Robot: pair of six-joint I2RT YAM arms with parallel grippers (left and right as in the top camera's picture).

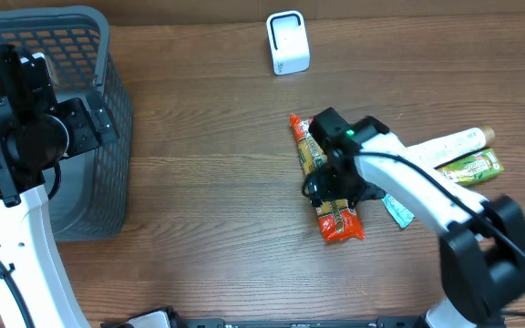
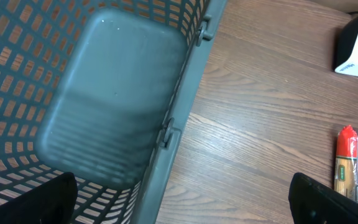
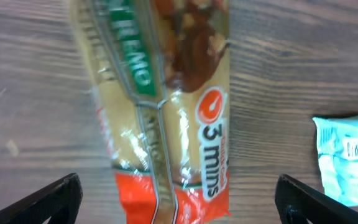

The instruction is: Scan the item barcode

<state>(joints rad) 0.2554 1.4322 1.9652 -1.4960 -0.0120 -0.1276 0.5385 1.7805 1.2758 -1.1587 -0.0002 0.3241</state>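
Your pasta packet (image 1: 341,221) is lying lengthwise from the bench's (image 1: 208,200) far edge toward its near edge; your right gripper (image 1: 332,186) is hanging wide above it, left gripper (image 2: 185,202) gaping too.

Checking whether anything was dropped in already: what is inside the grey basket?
The basket shows only its bare floor in the left wrist view; corners nearest the camera are hidden behind the fingers of the left claw.

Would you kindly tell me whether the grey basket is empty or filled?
Empty, as far as shown: the left wrist view shows the basket with a bare floor, nothing inside.
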